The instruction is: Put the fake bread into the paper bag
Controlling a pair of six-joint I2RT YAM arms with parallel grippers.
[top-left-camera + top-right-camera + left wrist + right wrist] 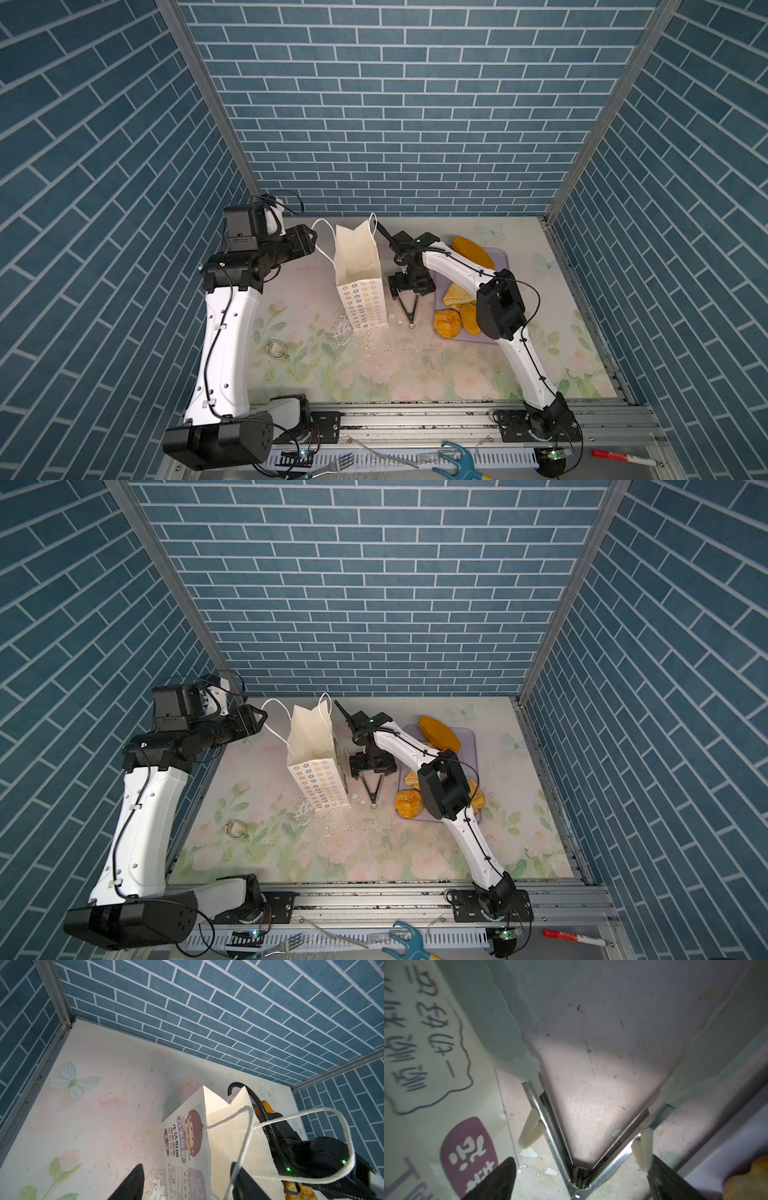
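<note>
The white paper bag (365, 305) stands upright and open at mid-table, its cartoon girl print (192, 1136) facing left. Fake bread lies on the lavender tray (501, 258) to its right: an oval loaf (473, 251), a triangle (457, 296) and round buns (447, 324); my right arm hides part of the tray. My left gripper (311, 242) is open beside the bag's left cord handle (247, 1126), which crosses one finger. My right gripper (411, 291) points down, open, straddling metal tongs (560, 1147) that lie spread on the mat between bag and tray.
A small metal ring clip (276, 348) lies on the floral mat at front left. Blue brick walls close in the left, back and right sides. On the front rail lie a fork (336, 461), a blue tool (457, 457) and a red marker (619, 456).
</note>
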